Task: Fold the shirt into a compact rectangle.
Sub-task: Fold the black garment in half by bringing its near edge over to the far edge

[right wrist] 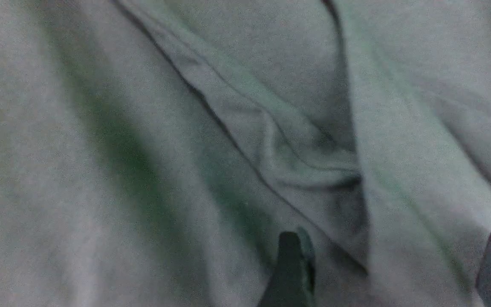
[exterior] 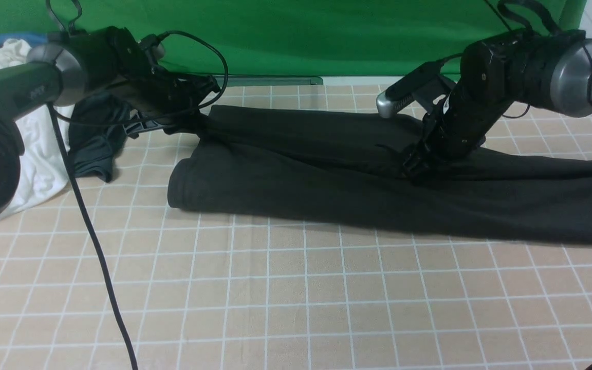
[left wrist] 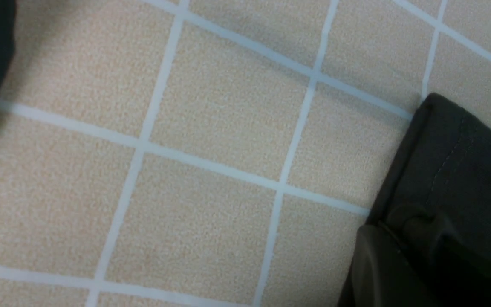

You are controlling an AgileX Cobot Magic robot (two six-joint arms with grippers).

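The black shirt (exterior: 327,174) lies across the tiled table as a long band that runs off the right edge of the front view. My left gripper (exterior: 193,123) is at the shirt's far left corner. In the left wrist view, the left gripper (left wrist: 403,238) is shut on the stitched hem of the shirt (left wrist: 463,170), which bunches at its tip. My right gripper (exterior: 414,172) points down onto the shirt's middle. In the right wrist view, the right gripper (right wrist: 394,251) is open, its fingertips (right wrist: 292,256) wide apart over a raised fold of the shirt (right wrist: 271,128).
A white garment (exterior: 39,154) is heaped at the far left, with a smaller dark grey-green garment (exterior: 95,149) beside it. A black cable (exterior: 95,246) hangs across the left of the table (exterior: 275,298). A green backdrop (exterior: 296,36) closes the far side.
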